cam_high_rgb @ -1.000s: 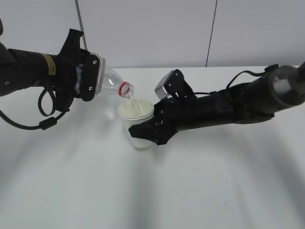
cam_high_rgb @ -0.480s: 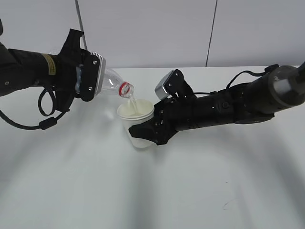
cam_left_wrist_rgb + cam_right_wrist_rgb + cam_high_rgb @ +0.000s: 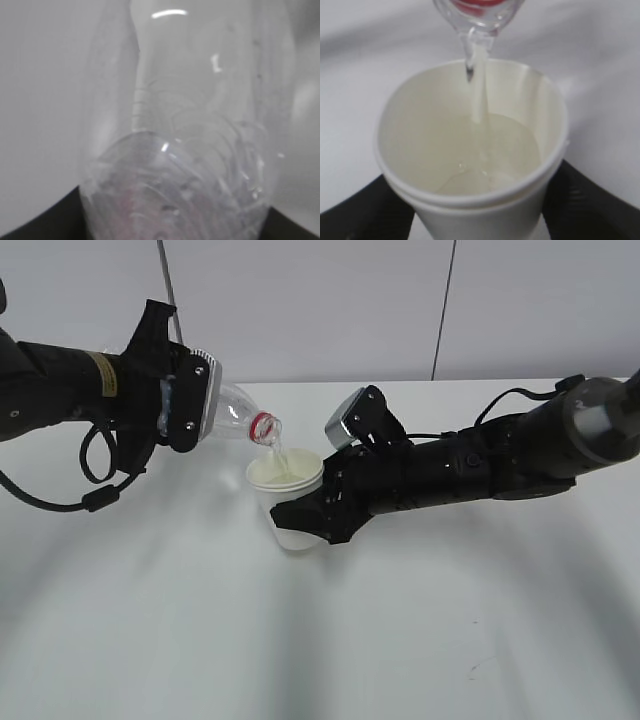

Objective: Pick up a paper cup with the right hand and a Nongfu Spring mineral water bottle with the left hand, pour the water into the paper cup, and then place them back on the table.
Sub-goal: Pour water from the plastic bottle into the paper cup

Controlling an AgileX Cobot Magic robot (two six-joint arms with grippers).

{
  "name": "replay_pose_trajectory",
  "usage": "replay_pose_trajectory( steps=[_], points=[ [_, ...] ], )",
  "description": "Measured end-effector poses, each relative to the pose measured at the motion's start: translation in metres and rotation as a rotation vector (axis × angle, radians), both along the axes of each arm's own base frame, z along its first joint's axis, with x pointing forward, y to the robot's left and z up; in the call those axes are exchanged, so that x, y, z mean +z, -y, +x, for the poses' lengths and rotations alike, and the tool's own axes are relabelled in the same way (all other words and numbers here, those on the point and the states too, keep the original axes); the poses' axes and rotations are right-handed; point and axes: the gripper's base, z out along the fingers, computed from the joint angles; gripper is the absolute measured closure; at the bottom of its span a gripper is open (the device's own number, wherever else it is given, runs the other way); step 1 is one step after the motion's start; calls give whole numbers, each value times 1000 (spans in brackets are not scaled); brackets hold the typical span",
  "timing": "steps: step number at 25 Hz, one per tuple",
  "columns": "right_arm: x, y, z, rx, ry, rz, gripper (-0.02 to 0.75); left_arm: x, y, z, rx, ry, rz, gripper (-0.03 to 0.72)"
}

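The Nongfu Spring mineral water bottle (image 3: 232,416) lies tipped nearly on its side in the grasp of the left hand (image 3: 180,400), whose claw is clamped around the bottle's body so that only the clear shoulder and the red neck ring stick out past the fingers toward the right. The open mouth points down and to the right, just above the paper cup (image 3: 288,502), and a thin stream of water (image 3: 279,458) runs from it into the cup.

In the left wrist view the clear, ribbed bottle wall (image 3: 185,150) fills almost the whole picture directly ahead of the claw, with dark finger edges showing only at the bottom corners.

The right hand (image 3: 322,512) holds the paper cup upright above the table (image 3: 300,640), its claw closed on the lower part of the cup wall, one black finger on each side. In the right wrist view the cup (image 3: 470,170) sits straight in front of that claw, the fingers (image 3: 362,212) dark at either side of its base. The stream (image 3: 479,85) falls from the bottle mouth (image 3: 477,10) at the top edge and lands in the water pooled in the cream-coloured bottom of the cup.

The two hands are apart, with the bottle neck and the cup between them.
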Motion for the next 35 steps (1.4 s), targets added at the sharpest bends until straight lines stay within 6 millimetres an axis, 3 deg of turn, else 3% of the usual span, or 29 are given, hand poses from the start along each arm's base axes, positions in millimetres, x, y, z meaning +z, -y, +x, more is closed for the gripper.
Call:
replay_pose_trajectory(
  steps=[35],
  points=[
    [0,0,0,0,0,-3,214,0,2,0,60,-33,-71,302]
  ],
)
